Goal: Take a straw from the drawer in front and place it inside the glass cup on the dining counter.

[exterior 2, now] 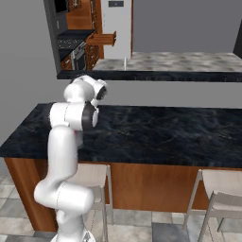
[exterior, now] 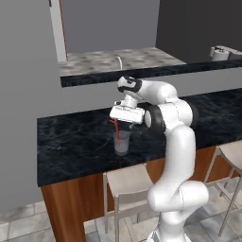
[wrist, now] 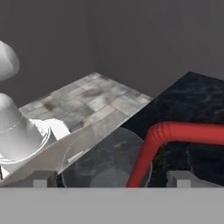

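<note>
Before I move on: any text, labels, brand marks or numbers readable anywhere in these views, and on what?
None. The glass cup, the red straw standing in it, the black counter and the stools carry no lettering, numbers or signs; the small mark on the open gripper above the cup is too small to read.

Left and right base views look forward and down from behind the arm at mid range, sharing the black desk (exterior: 75, 142) and stools (exterior 2: 94, 176). Hand view looks steeply down, very close above the glass cup (wrist: 105, 162).
</note>
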